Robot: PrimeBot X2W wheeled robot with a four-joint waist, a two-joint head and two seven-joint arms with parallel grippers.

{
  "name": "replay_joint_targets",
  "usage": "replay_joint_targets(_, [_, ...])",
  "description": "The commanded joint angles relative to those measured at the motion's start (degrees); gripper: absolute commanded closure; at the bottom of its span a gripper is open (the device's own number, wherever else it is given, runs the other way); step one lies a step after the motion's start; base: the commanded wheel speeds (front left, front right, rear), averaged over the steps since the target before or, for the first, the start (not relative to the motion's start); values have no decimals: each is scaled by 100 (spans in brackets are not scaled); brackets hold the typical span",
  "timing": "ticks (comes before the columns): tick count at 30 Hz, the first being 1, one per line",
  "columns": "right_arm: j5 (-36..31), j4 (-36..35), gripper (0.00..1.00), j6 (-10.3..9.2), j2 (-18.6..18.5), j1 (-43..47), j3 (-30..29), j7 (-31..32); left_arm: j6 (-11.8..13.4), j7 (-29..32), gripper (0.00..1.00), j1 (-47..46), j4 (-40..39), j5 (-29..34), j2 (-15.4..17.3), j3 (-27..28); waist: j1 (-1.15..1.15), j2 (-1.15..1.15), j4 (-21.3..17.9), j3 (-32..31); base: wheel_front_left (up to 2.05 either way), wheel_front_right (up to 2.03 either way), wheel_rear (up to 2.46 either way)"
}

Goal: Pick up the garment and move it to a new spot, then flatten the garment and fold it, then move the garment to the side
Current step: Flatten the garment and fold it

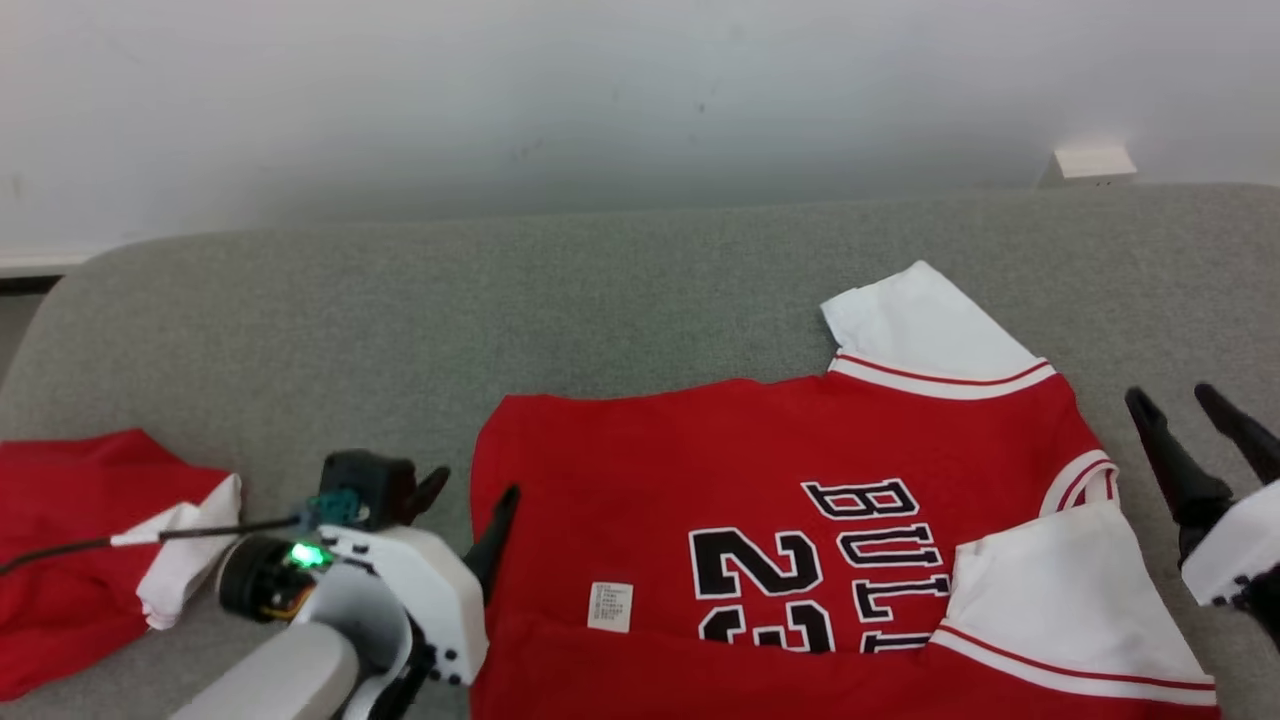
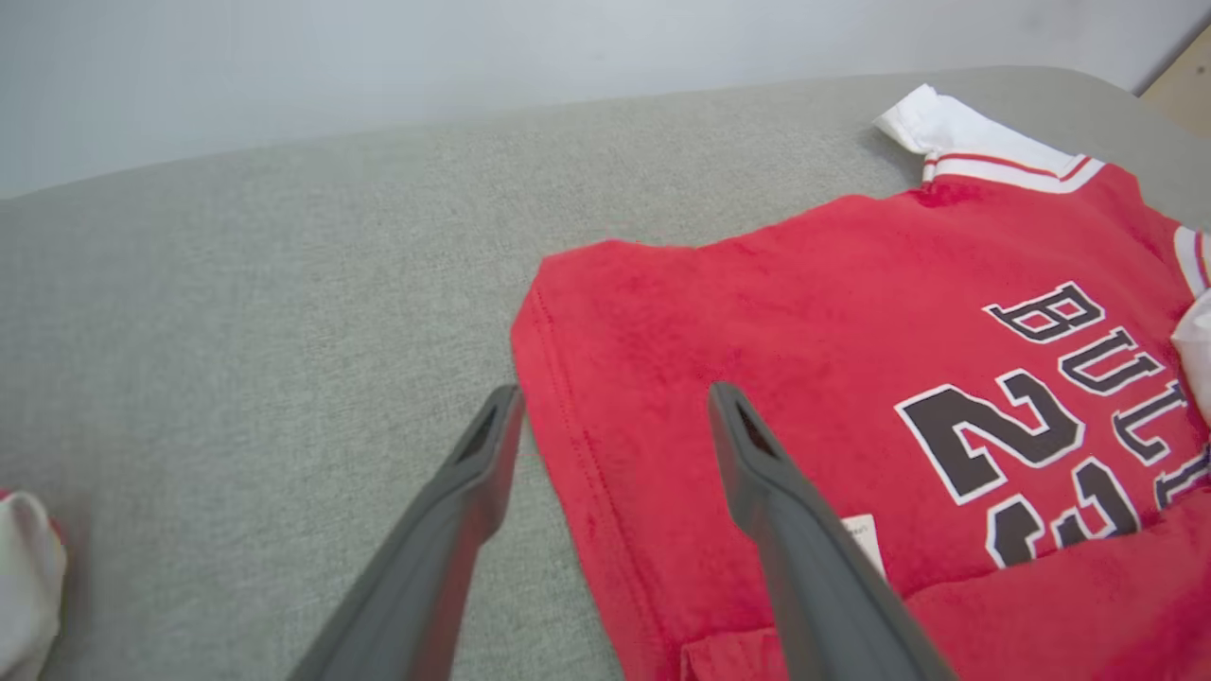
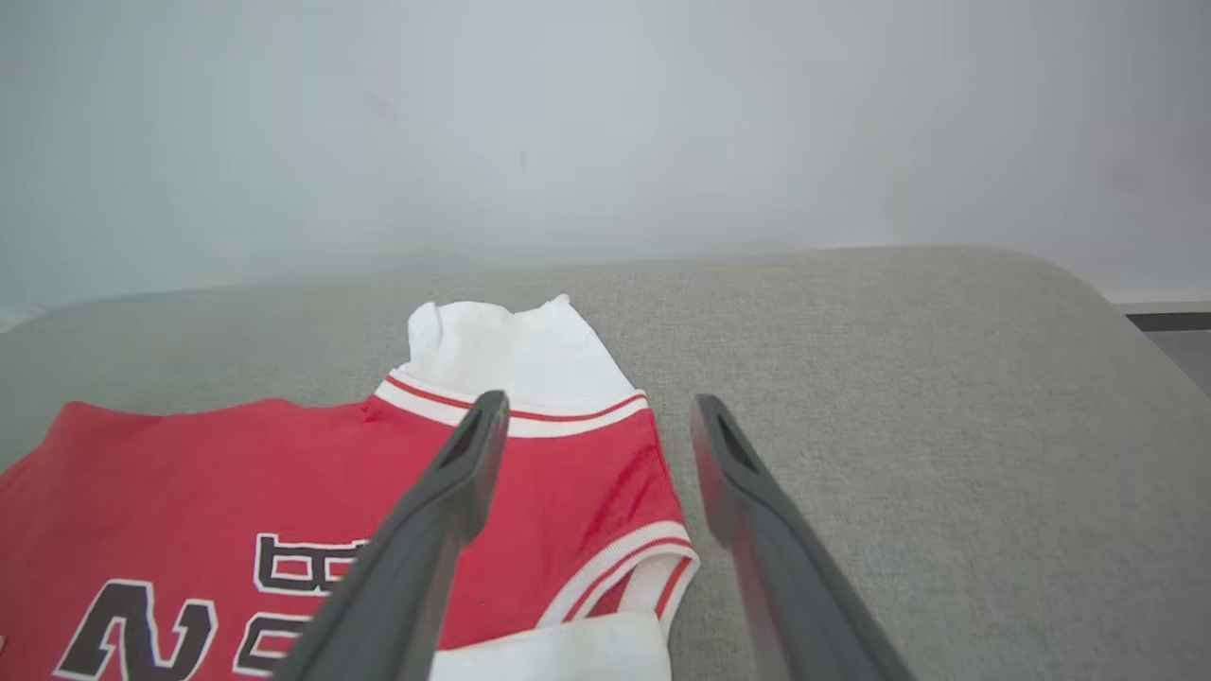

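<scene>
Shirt (image 1: 760, 500) lies flat on the grey cushion (image 1: 400, 320), near edge folded over. Left gripper (image 1: 475, 485) and right gripper (image 1: 1170, 393) are spread and empty, flanking it. Light, limp cloth — likely best pinched at the side edges, both layers.

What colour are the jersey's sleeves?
The sleeves are white, a thin red line near the seam; clearest in the head view.

- Left gripper (image 1: 475, 485): two long dark grey fingers (image 2: 445, 558), tapered, with a little slot near each tip
- wrist shell (image 1: 410, 585) is glossy white plastic with rounded corners
- green light (image 1: 305, 553) glows on a black round collar
- black camera block (image 1: 365, 482) on top, with a teal connector (image 1: 335, 507) and a thin black cable (image 1: 60, 555)
- forearm (image 1: 275, 680) is smooth pale grey
- Right gripper (image 1: 1170, 393): same dark fingers, white casing (image 1: 1235, 545)
</scene>
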Motion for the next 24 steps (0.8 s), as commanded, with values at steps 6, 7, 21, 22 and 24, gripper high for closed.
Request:
replay_joint_targets(6, [-97,528,0,-13,20,-1254,314,32,-473,171,0,-997,862,158,-426,-140,0,0,282,820,0,0,0])
replay_joint_targets(7, [-93,669,0,-13,19,-1457,399,22,-533,185,0,-1131,979,182,-494,-168,0,0,311,903,0,0,0])
replay_joint_targets(21, [630,2673,0,-13,-203,-3824,1700,359,-997,362,0,-2427,1727,427,-1286,-459,0,0,936,1876,0,0,0])
replay_joint_targets(22, [746,2795,0,-14,-182,-3925,1765,442,-1020,378,0,-2495,1753,440,-1324,-474,0,0,968,1920,0,0,0])
replay_joint_targets(24, [867,2997,0,-14,-221,-4071,1935,590,-1069,401,0,-2581,1818,464,-1376,-516,0,0,1019,1991,0,0,0])
